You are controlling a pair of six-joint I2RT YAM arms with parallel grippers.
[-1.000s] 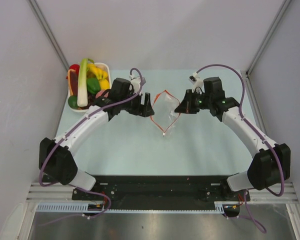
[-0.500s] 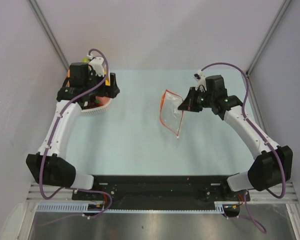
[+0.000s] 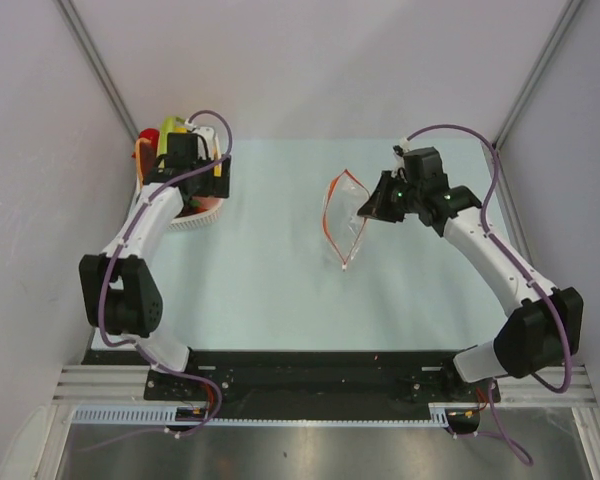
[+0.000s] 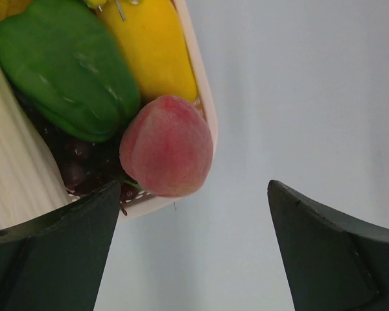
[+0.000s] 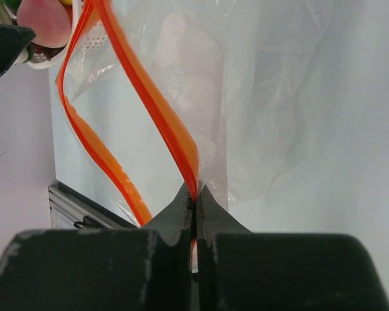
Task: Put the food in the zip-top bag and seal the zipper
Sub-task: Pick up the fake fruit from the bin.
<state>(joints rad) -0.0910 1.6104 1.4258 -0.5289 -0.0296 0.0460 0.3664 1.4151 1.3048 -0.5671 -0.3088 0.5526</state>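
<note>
The food lies in a white basket [image 3: 193,222] at the back left. In the left wrist view I see a pink peach-like fruit [image 4: 166,146], a green pepper [image 4: 65,65], a yellow piece [image 4: 152,45], a white stalk [image 4: 13,168] and dark grapes [image 4: 78,170]. My left gripper [image 3: 204,192] hovers open and empty over the basket's right edge, its jaws [image 4: 193,188] wide apart above the peach. My right gripper [image 3: 366,212] is shut on the zipper [image 5: 149,91] of the zip-top bag [image 3: 342,215] and holds it up [image 5: 194,197]. The bag's mouth gapes open. The slider tab is visible at the bag's near corner.
The basket rim [image 4: 206,110] runs beside the peach. The pale blue table [image 3: 260,270] stretches between basket and bag. Grey walls stand close on the left and right, and the arm bases sit at the near edge.
My left gripper left the bag and swung left to the basket. The right gripper kept hold of the zipper and the bag shifted slightly, now hanging from that one grip.
</note>
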